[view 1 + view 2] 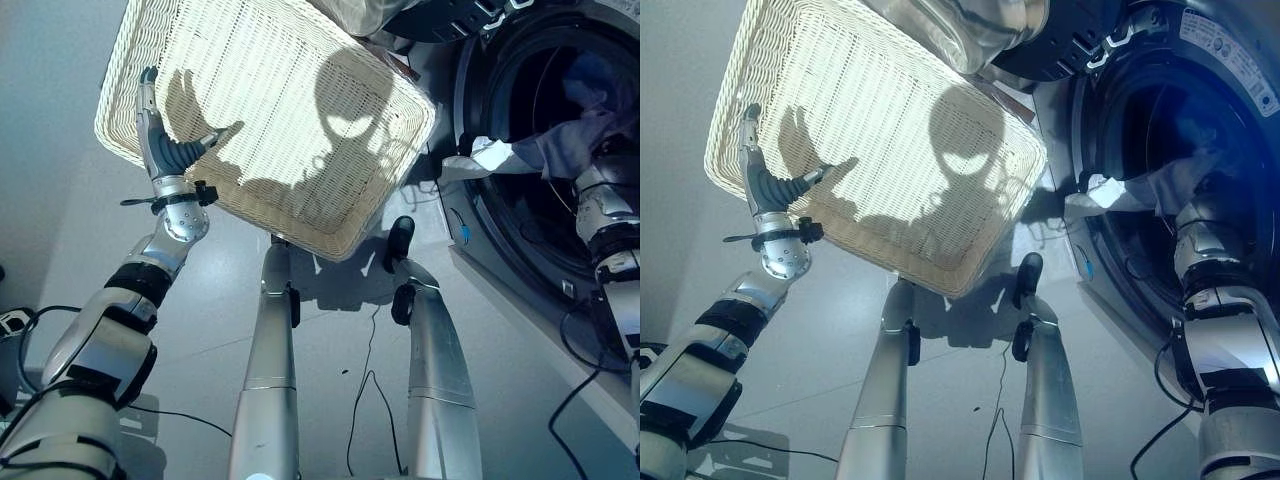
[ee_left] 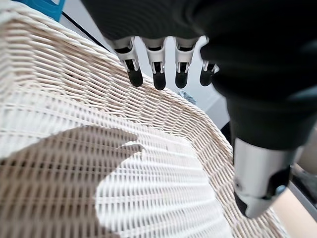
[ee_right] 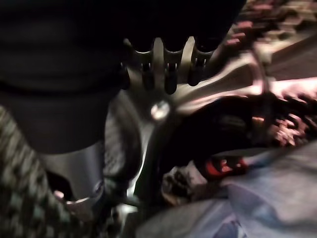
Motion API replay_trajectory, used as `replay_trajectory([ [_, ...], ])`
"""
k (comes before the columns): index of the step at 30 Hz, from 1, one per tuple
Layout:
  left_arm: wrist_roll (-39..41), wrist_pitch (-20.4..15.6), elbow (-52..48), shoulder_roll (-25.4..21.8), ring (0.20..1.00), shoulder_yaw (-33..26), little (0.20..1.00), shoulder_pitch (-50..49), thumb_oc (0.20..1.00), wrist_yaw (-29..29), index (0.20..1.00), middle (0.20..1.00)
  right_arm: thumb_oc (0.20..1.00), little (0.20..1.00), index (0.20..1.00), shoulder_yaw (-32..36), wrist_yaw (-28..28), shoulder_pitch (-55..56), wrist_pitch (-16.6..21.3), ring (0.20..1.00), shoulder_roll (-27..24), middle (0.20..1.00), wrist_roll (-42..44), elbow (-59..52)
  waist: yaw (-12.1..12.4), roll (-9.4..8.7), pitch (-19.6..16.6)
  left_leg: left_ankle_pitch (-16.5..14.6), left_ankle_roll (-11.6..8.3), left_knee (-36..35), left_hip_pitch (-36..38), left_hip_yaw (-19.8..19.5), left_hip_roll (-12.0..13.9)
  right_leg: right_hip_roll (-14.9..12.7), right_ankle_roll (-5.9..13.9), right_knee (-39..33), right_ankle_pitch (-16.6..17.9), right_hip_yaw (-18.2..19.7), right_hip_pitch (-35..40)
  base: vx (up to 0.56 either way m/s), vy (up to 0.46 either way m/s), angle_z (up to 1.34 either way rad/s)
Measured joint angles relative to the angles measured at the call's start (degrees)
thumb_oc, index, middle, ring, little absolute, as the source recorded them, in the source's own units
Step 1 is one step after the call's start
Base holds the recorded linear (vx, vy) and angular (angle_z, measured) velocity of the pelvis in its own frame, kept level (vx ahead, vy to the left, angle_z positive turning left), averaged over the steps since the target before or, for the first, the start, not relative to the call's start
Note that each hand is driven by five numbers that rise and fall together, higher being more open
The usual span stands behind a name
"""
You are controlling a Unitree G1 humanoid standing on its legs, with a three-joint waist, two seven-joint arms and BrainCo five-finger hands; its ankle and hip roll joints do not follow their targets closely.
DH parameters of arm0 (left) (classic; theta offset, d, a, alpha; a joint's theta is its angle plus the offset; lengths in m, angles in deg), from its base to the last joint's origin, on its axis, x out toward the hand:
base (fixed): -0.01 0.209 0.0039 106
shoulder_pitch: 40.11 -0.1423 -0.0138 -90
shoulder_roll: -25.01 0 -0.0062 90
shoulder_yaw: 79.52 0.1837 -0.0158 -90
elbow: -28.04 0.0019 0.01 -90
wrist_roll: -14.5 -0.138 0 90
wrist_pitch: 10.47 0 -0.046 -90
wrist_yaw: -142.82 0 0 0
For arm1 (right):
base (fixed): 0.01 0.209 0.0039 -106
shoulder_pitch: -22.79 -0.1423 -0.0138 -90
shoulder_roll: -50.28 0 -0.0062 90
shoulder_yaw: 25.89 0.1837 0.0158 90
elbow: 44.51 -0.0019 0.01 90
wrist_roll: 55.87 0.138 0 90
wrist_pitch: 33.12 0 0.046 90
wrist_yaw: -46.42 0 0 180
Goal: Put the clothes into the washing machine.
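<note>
Your left hand point(image 1: 160, 140) sits at the near left rim of the wicker basket point(image 1: 270, 100), which stands on the floor to your left of the washer point(image 1: 560, 150). In the left wrist view the fingers point(image 2: 158, 74) reach almost straight over the woven rim, with the thumb point(image 2: 257, 188) held apart on the inner side; nothing is pinched between them, so read that hand as relaxed and wide. The basket's pale woven bottom is bare where you can see it, crossed by shadow.

Your right arm goes into the round door opening of the washer on your right, and the right hand point(image 3: 158, 69) is inside the drum. In the right wrist view its fingers point(image 3: 171, 74) point into the dark interior with the thumb off to one side, and they look fairly straight and grip nothing you can make out.

The clothes point(image 1: 570, 130) are at the washer: a pale blue-grey bundle lies in the door opening just above your right wrist, and a white piece point(image 1: 1100, 195) of it hangs out over the door's front lip toward the basket. The right wrist view shows more bluish fabric point(image 3: 257, 198) lying in the drum near the hand, plus a small red patch point(image 3: 220, 166) you cannot identify.
</note>
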Motion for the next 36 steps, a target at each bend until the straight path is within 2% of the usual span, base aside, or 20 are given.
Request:
replay_trajectory([
  [4, 0.5, 0.0, 0.1, 0.4, 1.0, 0.0, 1.0, 0.8, 1.0, 0.0, 1.0, 1.0, 1.0, 1.0, 1.0, -4.5, -1.6, -0.4, -2.2, 1.0, -0.1, 1.0, -9.0, -3.6, 0.0, 0.01, 0.0, 0.1, -0.19, -0.3, -0.2, 0.0, -0.1, -0.1, 0.15, -0.2, -0.2, 0.0, -0.2, 0.0, 0.0, 0.0],
  [12, 0.4, 0.0, 0.2, 0.5, 1.0, -0.1, 1.0, 1.4, 1.0, 0.2, 1.0, 1.0, 1.0, 1.0, 1.0, -4.5, -7.9, 3.8, -2.2, 1.0, 0.6, 1.0, -15.4, -5.9, 0.0, 0.02, 0.0, 0.1, -0.2, -0.4, -0.7, -0.1, -0.1, -0.2, 0.1, -0.1, -0.7, -0.3, -0.4, 0.0, -0.001, 0.01],
  [20, -0.3, 0.0, 0.3, 1.2, 1.0, -0.6, 1.0, 1.6, 1.0, 1.4, 1.0, 1.0, 1.0, 1.0, 1.0, -8.6, -14.5, 9.7, -2.5, 1.0, 4.0, 1.0, -22.2, -10.7, -0.5, 0.04, 0.0, 0.1, -0.27, -1.1, -1.1, 0.2, -0.1, -0.3, -0.08, 1.1, -1.4, 0.0, -1.9, 0.0, 0.012, 0.0],
  [26, -0.7, -0.1, 1.4, 1.9, 1.0, -0.7, 1.0, 1.8, 1.0, 1.7, 1.0, 1.0, 1.0, 1.0, 1.0, -11.2, -18.2, 11.7, -3.3, 1.0, 7.2, 1.0, -26.8, -9.7, -1.5, 0.05, 0.0, 0.1, -0.28, -1.1, -1.1, 0.3, -0.1, -0.3, -0.24, 1.1, -1.5, 0.1, -2.0, 0.0, 0.0, 0.0],
  [36, -0.7, -0.1, 1.9, 3.3, 1.0, -0.7, 1.0, 2.9, 1.0, 1.8, 1.0, 1.0, 1.0, 1.0, 1.0, -14.0, -23.8, 11.4, -4.1, 1.0, 7.3, 1.0, -35.0, -4.7, -1.5, 0.13, -0.1, 0.1, -0.34, -1.1, -1.0, 0.4, -0.1, -0.3, -0.13, 1.6, -1.8, 0.2, -2.2, 0.0, 0.0, 0.0],
])
